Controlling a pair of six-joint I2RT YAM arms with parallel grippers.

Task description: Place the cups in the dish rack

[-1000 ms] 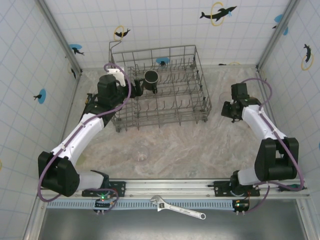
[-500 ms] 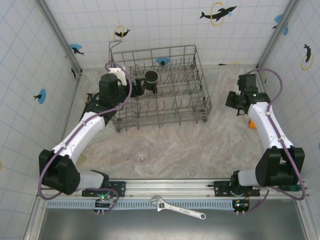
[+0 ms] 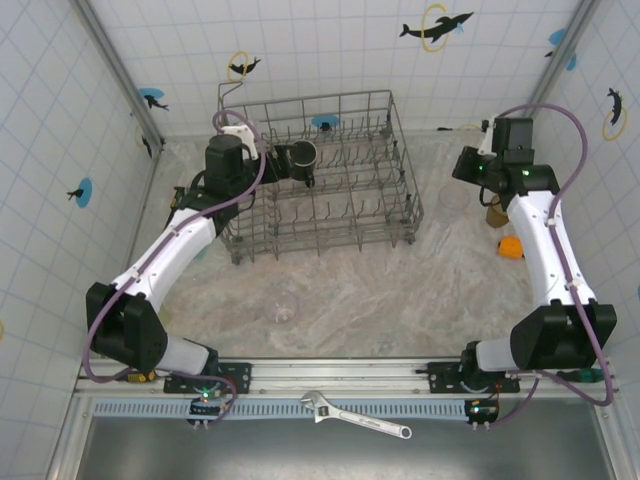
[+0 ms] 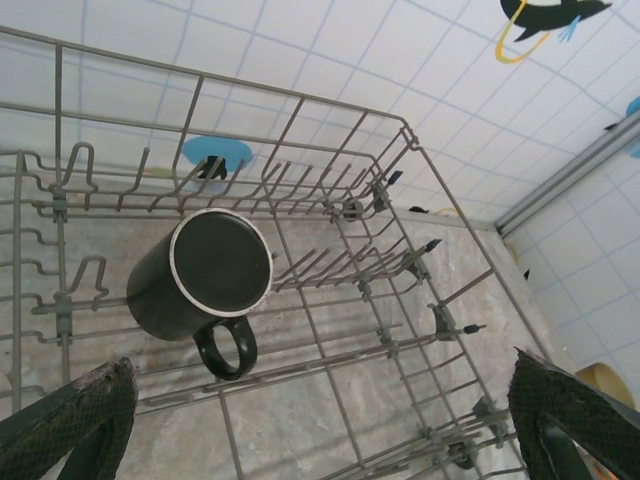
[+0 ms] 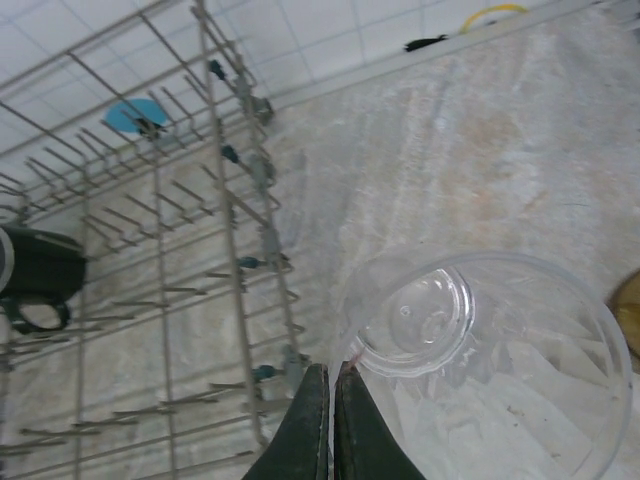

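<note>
Dish rack (image 3: 320, 235): grey wire. Mug (image 4: 200, 275): black, pale rim. Glass (image 5: 480, 340): clear. Desk (image 3: 400, 290): beige-grey marbling. Walls (image 3: 330, 50): white tiles, blue dots, black dolphins with yellow rings. Right, small orange object (image 3: 510, 247).

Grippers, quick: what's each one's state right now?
Left gripper: open wide, empty, facing the black mug in the dish rack.
Right gripper: shut, gripping the clear glass by its rim.

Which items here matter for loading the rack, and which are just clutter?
Job: dish rack; black mug inside it; clear glass right of the rack; clear glass near the table's front; amber tumbler.
Clutter: orange object; wrench.
</note>
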